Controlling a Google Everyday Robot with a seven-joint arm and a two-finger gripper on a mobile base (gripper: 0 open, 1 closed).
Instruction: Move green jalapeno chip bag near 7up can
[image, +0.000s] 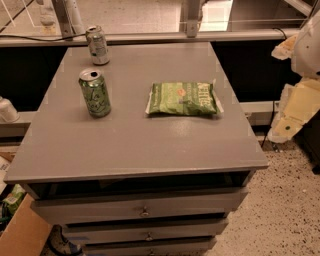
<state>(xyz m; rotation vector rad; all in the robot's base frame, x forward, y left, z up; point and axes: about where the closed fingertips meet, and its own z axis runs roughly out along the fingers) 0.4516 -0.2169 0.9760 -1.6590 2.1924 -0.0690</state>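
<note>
The green jalapeno chip bag (182, 98) lies flat on the grey table top (140, 145), right of centre. The 7up can (97, 45), dull silvery-grey and dark green, stands upright at the table's far left corner. The bag is well apart from it, to the right and nearer the front. My gripper (295, 117) is on the cream-coloured arm at the right edge of the view, off the table's right side, higher than the table top and away from the bag. It holds nothing that I can see.
A brighter light-green patterned can (94, 93) stands upright at the table's left, between the 7up can and the front edge. The table has drawers (145, 210) below. A cardboard box (20, 235) sits on the floor at the lower left. A rail (165, 36) runs behind the table.
</note>
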